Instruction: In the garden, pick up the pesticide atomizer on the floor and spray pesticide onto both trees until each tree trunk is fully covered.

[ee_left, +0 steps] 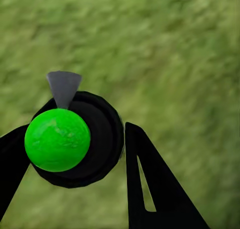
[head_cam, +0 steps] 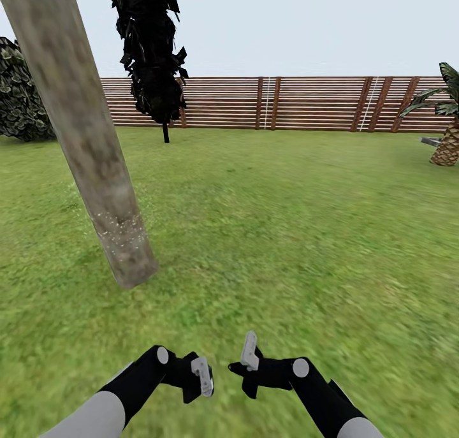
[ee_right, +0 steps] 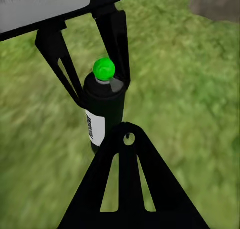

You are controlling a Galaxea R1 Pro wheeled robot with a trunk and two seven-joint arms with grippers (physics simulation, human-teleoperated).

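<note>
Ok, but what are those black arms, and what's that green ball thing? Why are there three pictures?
It's a robot in a computer-made garden. One picture comes from a camera on its head. There you see its left arm and right arm reaching out over the grass. A grey tree trunk is close by, and a wooden fence stands behind. The other two pictures come from a camera on each wrist. The green ball is the top of a black spray bottle. The left arm's jaws are closed around it, and the right wrist camera looks across at it.
</note>
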